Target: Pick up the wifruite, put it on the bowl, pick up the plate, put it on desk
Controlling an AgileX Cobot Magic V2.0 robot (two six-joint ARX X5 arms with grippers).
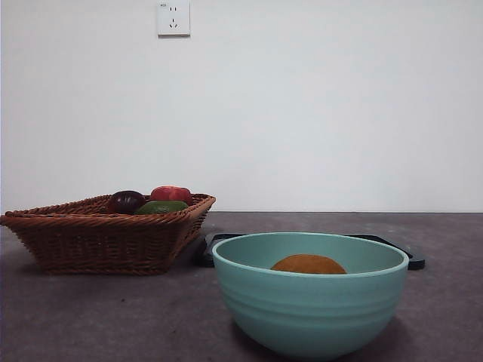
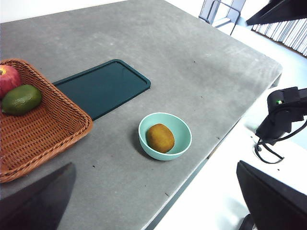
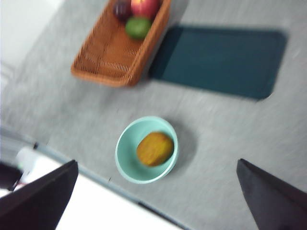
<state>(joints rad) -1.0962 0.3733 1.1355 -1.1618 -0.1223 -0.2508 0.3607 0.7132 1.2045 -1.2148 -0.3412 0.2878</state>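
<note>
The brownish-orange wifruite (image 1: pixel 308 264) lies inside the mint-green bowl (image 1: pixel 309 305) near the desk's front edge; it shows again in both wrist views (image 2: pixel 160 138) (image 3: pixel 155 149). Behind the bowl a dark green flat plate (image 1: pixel 410 260) rests on the desk (image 2: pixel 192 62), beside the basket; from above it is a rounded rectangle (image 2: pixel 103 86) (image 3: pixel 223 60). My left gripper (image 2: pixel 155 165) hangs high over the desk, open and holding nothing. High above the bowl (image 3: pixel 125 155), my right gripper (image 3: pixel 157 161) is open and holds nothing either. Neither gripper appears in the front view.
A brown wicker basket (image 1: pixel 106 241) stands at the back left with a dark purple fruit (image 1: pixel 125 201), a red fruit (image 1: pixel 171 194) and a green fruit (image 1: pixel 161 207). The desk's front edge (image 2: pixel 192 184) runs close by the bowl. The right wrist view is blurred.
</note>
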